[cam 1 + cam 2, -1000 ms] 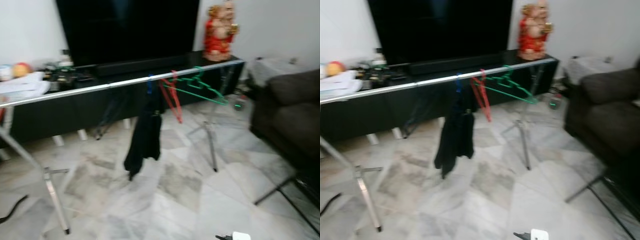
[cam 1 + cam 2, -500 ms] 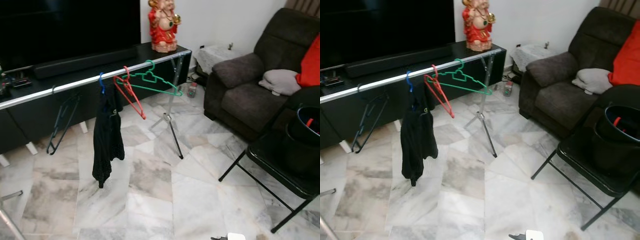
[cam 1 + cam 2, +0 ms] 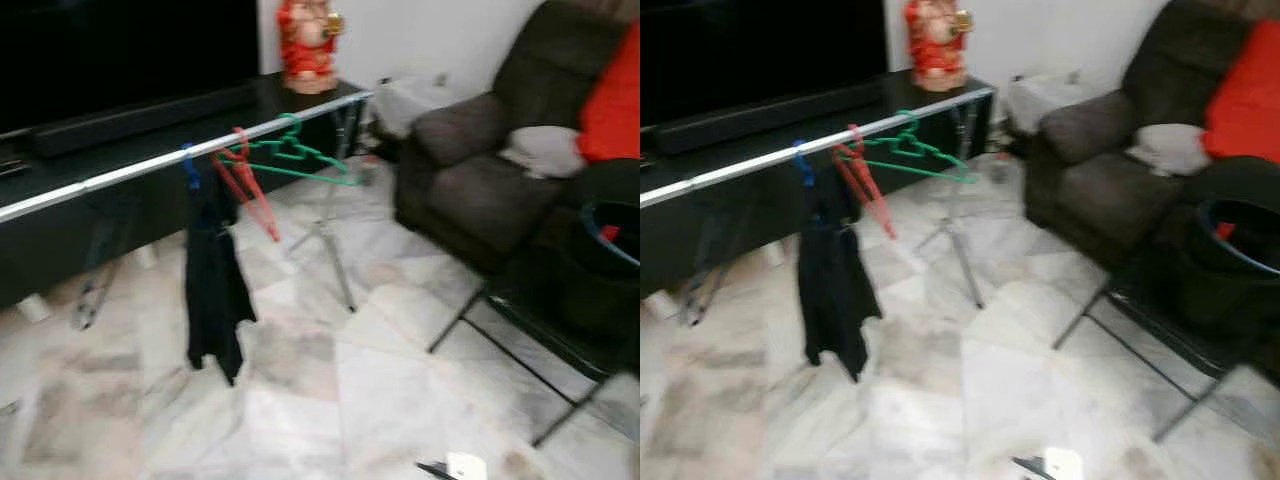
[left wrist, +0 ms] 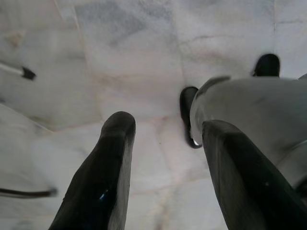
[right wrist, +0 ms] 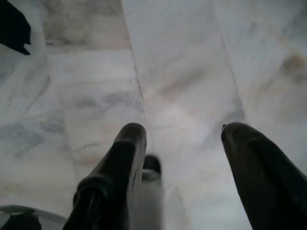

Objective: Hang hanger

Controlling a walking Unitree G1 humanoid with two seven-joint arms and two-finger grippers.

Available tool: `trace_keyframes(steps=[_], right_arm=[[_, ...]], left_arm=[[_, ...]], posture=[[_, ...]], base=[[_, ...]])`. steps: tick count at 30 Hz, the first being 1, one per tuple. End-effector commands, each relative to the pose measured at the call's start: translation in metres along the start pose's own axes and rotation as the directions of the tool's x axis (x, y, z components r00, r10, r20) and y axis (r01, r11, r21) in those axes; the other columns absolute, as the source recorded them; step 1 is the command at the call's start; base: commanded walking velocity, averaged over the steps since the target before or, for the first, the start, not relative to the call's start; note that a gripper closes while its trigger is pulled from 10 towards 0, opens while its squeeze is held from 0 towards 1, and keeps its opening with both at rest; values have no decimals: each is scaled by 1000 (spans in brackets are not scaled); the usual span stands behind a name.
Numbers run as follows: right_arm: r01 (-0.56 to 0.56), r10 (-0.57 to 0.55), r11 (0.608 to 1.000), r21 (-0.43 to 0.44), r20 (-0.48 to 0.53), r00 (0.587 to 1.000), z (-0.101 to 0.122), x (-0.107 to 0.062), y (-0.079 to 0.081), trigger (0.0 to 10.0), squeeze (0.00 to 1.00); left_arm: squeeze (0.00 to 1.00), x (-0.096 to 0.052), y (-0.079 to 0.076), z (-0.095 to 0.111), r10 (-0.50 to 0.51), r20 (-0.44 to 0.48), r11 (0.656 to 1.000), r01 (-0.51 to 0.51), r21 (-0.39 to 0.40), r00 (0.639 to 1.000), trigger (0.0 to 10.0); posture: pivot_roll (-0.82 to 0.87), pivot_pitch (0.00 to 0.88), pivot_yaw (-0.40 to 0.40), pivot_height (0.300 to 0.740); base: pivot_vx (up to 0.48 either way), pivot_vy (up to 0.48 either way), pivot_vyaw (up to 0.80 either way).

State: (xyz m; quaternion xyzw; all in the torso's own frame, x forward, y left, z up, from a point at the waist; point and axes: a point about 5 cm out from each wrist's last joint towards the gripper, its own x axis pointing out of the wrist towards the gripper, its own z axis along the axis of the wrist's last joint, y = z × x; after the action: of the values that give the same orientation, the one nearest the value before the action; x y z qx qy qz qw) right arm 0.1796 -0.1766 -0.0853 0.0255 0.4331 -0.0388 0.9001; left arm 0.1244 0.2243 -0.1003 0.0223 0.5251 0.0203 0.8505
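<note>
Overhead, the head cameras, though blurred, showed a long silver clothes rail (image 3: 150,165) carrying three hangers near its far end: a blue one (image 3: 190,166) holding a black garment (image 3: 213,300), a red plastic hanger (image 3: 250,190), and a green plastic hanger (image 3: 295,158) closest to the end. A dark sofa (image 3: 480,170) and a black folding chair (image 3: 540,330) stood nearby. Each wrist camera looked down on the pale marble floor (image 4: 144,52): the left gripper (image 4: 165,143) and right gripper (image 5: 184,153) both hung with fingers spread apart, holding nothing.
</note>
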Motion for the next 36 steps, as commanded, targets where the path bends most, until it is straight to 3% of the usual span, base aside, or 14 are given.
trace_keyframes(steps=[1,10,23,29,36], right_arm=[[25,-26,1000,-6,-16,1000,-3,-1,-10,10000,0],[24,-24,999,-22,-12,1000,-4,-2,-12,10000,0],[26,-26,1000,1,19,999,0,-2,-22,10000,0],[23,-24,1000,11,18,1000,1,-2,-18,10000,0],[22,-22,1000,21,31,999,5,-1,-15,10000,0]], left_arm=[[0,1,-5,2,-13,5,1000,13,4,1000,10000],[0,1,-9,0,-18,-1,1000,18,-4,1000,10000],[0,1,-11,-1,-16,-4,1000,15,-14,1000,10000],[0,1,-9,0,-16,-2,1000,16,-4,1000,10000],[0,1,-6,2,-17,2,1000,17,8,1000,10000]], posture=[[21,100,-16,740],[21,119,-31,740],[23,123,-34,740],[25,107,-18,740],[19,95,15,740]], base=[[0,0,-788],[0,0,-788],[0,0,0],[0,0,0],[0,0,-800]])
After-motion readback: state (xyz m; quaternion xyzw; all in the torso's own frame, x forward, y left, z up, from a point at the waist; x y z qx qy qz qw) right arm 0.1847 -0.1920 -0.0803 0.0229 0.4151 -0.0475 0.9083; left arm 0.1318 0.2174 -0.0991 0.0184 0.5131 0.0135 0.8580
